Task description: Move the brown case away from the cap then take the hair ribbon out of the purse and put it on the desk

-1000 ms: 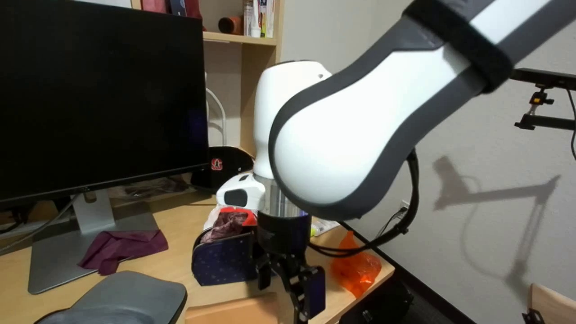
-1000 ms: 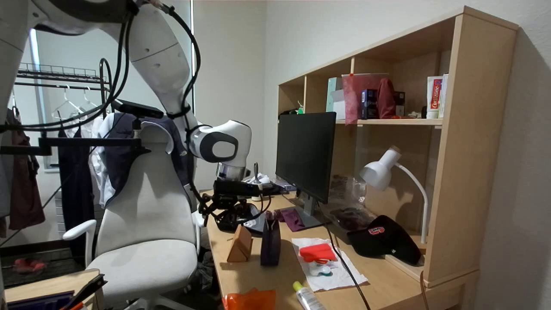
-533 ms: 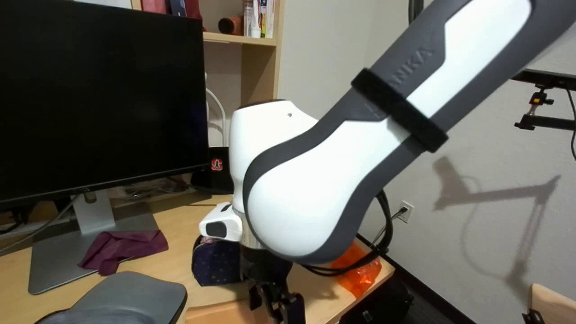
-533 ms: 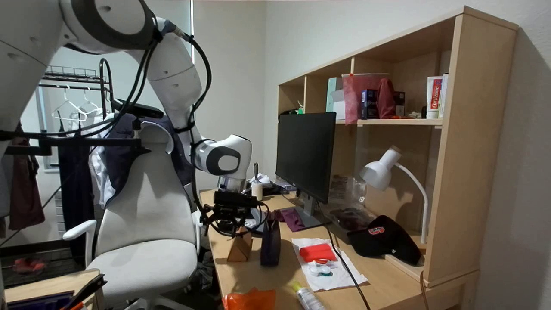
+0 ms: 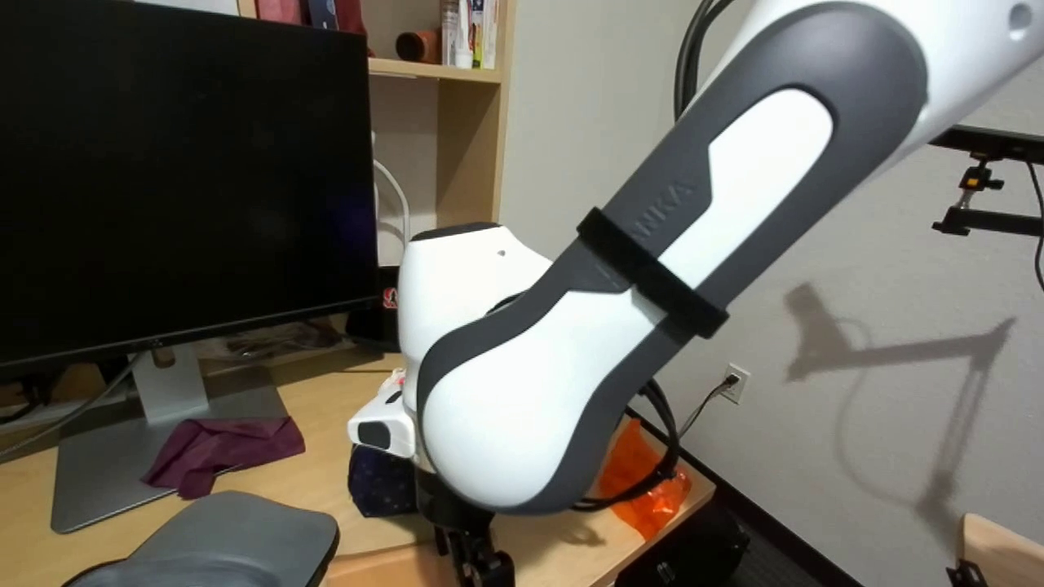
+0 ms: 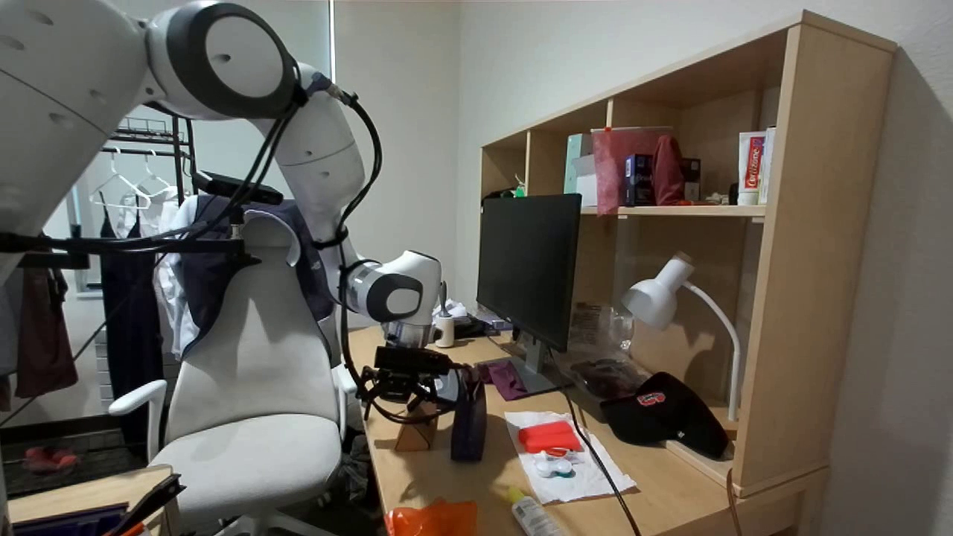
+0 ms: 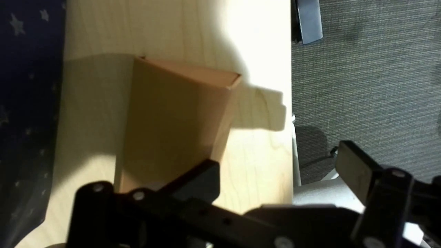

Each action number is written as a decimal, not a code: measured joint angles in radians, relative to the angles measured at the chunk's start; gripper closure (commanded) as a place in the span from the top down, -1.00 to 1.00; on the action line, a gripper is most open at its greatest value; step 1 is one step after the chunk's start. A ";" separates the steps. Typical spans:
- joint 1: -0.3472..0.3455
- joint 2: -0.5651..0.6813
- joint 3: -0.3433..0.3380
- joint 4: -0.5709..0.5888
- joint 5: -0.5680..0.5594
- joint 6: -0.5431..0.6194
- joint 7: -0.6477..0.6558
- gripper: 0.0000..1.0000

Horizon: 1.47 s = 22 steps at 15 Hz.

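The brown case (image 7: pixel 165 120) stands on the desk near its edge, wedge-shaped; it also shows in both exterior views (image 6: pixel 415 438) (image 5: pixel 379 571), partly hidden by my gripper. My gripper (image 7: pixel 279 175) is open and empty, low above the case; one finger overlaps the case in the wrist view, the other is beyond the desk edge. It also shows in both exterior views (image 6: pixel 406 398) (image 5: pixel 477 558). The navy starred purse (image 7: pixel 27 113) stands upright beside the case, also in both exterior views (image 6: pixel 468 428) (image 5: pixel 379 487). The hair ribbon is hidden. The black cap (image 6: pixel 663 417) lies at the back.
A monitor (image 6: pixel 530 268) stands behind the purse, a purple cloth (image 5: pixel 224 452) on its base. White paper (image 6: pixel 588 484) with a red item (image 6: pixel 551 437), a spray bottle (image 6: pixel 534 515) and an orange bag (image 6: pixel 433 519) lie on the desk. A chair (image 6: pixel 253 357) stands at the edge.
My arm and open gripper have moved down, leftward in an exterior view where the purse is now more covered. The purse's contents, visible earlier, are now hidden. The case and purse look unmoved.
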<state>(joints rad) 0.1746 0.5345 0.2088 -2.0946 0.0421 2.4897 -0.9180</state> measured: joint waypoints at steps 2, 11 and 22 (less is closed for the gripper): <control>-0.003 0.011 0.002 0.014 0.000 0.000 0.026 1.00; -0.003 0.028 0.020 0.037 -0.005 0.000 0.107 1.00; 0.037 -0.047 0.073 -0.031 -0.093 0.000 0.151 1.00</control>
<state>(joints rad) 0.2111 0.4879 0.2821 -2.1260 -0.0506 2.4897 -0.7666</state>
